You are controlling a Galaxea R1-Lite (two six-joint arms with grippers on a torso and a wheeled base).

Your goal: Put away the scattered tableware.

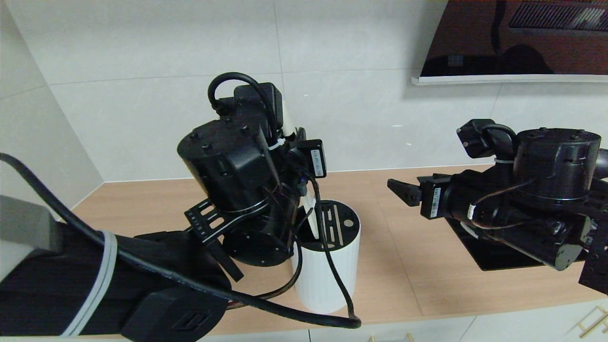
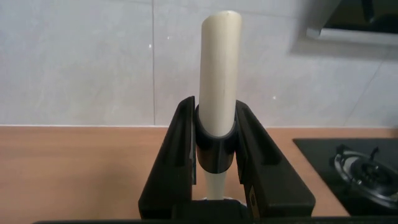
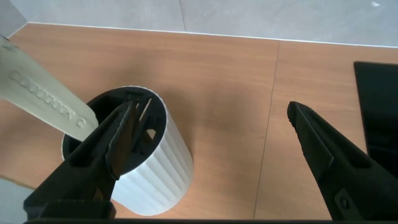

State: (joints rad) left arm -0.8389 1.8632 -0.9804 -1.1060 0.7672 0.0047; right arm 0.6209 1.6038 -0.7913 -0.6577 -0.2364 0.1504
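A white ribbed cylindrical holder (image 1: 327, 280) with a black slotted top stands near the front of the wooden counter. My left gripper (image 2: 214, 134) is shut on the cream handle (image 2: 219, 62) of a knife, held upright over the holder. The knife's pale blade (image 3: 43, 93) slants down into a slot in the holder's top (image 3: 140, 127); its tip is hidden inside. My right gripper (image 1: 403, 192) hangs open and empty above the counter to the right of the holder (image 3: 155, 168), its fingers (image 3: 323, 149) spread wide.
A black cooktop (image 1: 494, 256) with a burner (image 2: 364, 168) lies on the counter to the right. A dark range hood (image 1: 513, 42) hangs on the tiled wall above it. Bare wooden counter (image 1: 403, 266) lies between holder and cooktop.
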